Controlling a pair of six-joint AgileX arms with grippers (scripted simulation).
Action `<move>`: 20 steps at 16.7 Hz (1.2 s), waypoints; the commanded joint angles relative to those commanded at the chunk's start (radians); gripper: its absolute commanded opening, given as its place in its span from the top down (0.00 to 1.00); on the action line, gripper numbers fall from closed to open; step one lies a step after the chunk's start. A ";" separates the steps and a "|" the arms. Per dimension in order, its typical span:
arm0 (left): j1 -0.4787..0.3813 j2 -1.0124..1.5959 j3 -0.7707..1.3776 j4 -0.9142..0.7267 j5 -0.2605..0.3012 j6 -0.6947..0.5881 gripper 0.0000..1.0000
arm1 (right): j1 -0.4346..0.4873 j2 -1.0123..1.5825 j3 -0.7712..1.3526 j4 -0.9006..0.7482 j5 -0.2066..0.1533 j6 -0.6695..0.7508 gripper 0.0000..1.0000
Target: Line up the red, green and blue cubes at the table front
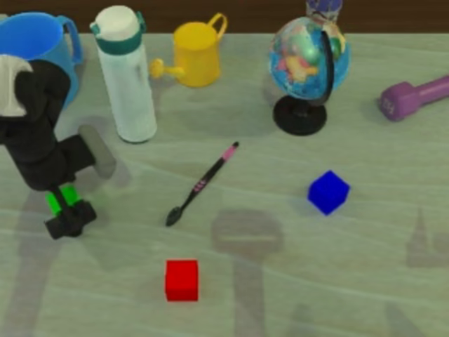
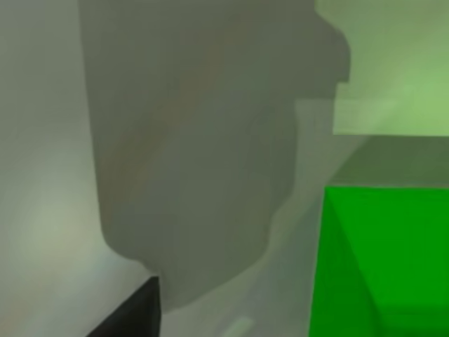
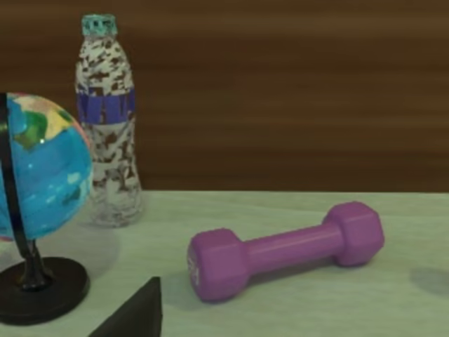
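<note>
Reaching down at the left side of the table [image 1: 365, 281] with the left gripper [image 1: 69, 219], tilting low over the green cube [image 1: 59, 201]; whether clenching or released, impossible to tell. Judging the cube light, rigid and matte, likely unslippery; best pinching two opposite flat faces. Lying well apart: red cube [image 1: 182, 280] near front centre, blue cube [image 1: 328, 192] toward the right. Parking the right arm outside the top view, facing a purple dumbbell [image 3: 284, 247].
</note>
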 joint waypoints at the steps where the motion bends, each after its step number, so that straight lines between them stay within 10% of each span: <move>1: 0.000 0.003 -0.003 0.005 0.000 0.000 0.00 | 0.000 0.000 0.000 0.000 0.000 0.000 0.00; 4: 0.000 0.003 -0.003 0.005 0.000 0.000 0.00 | 0.000 0.000 0.000 0.000 0.000 0.000 0.00; 17: 0.000 0.003 -0.003 0.005 0.000 0.000 0.98 | 0.000 0.000 0.000 0.000 0.000 0.000 0.00; 20: 0.000 0.003 -0.003 0.005 0.000 0.000 1.00 | 0.000 0.000 0.000 0.000 0.000 0.000 0.00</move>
